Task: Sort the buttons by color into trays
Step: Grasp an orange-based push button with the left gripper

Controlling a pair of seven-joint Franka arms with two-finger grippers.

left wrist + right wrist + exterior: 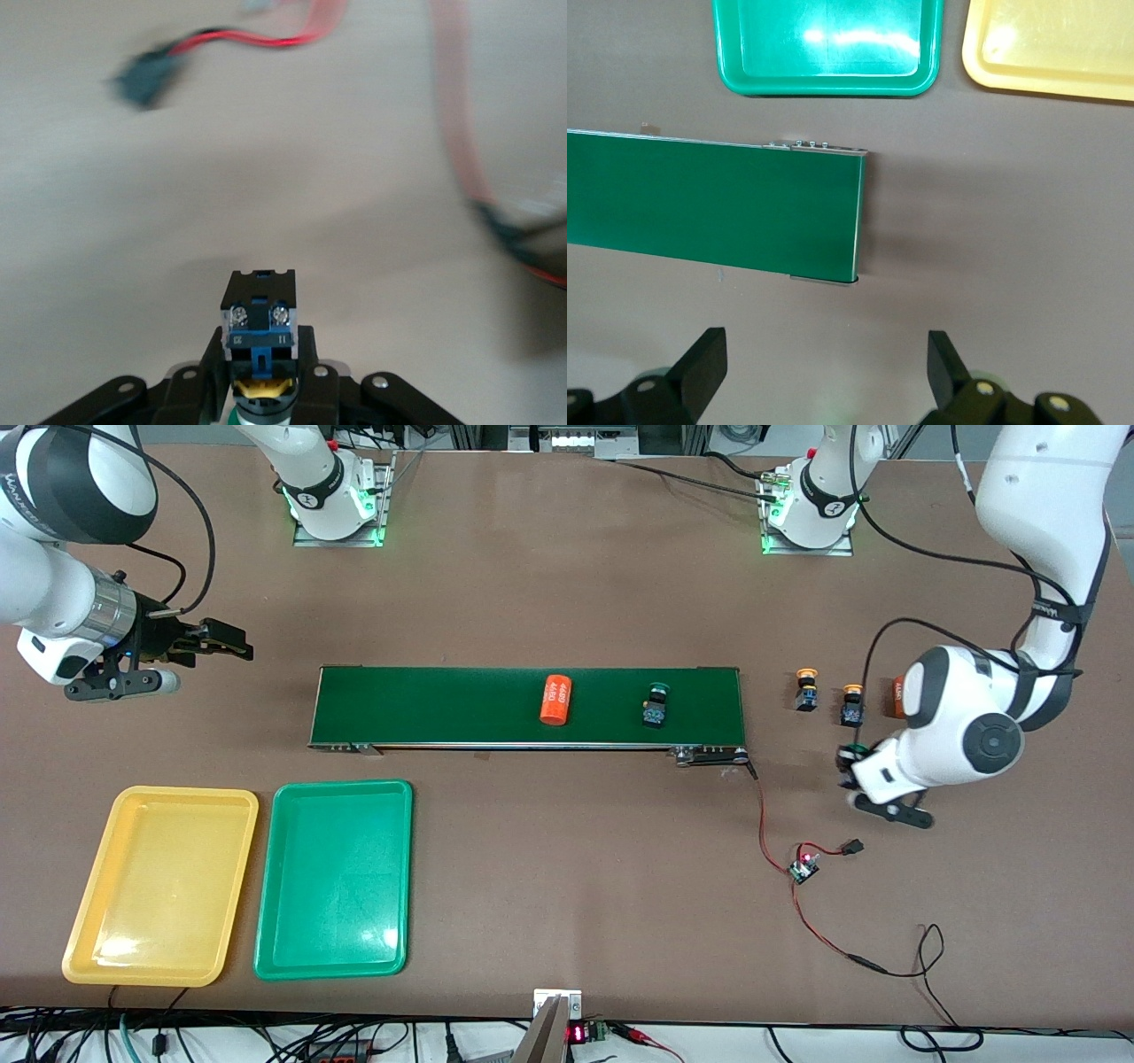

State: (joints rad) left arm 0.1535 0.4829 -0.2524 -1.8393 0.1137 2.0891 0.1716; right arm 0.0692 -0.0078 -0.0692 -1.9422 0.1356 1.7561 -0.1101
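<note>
Dark-green conveyor belt (528, 707) mid-table. Orange cylinder with white print (555, 699) lying on belt. Second orange cylinder (898, 696) partly hidden, toward left arm's end. Red wire (767, 841) running from belt end to small circuit board (804, 867).

The brown table (567, 584) carries a conveyor belt (443, 704) and two trays (332, 879).

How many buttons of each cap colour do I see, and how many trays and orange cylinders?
Green-capped buttons: 2, one on the belt, one in the left gripper
Yellow-orange-capped buttons: 2
Trays: 2, yellow and green
Orange cylinders: 2, one partly hidden
Total: 8
</note>
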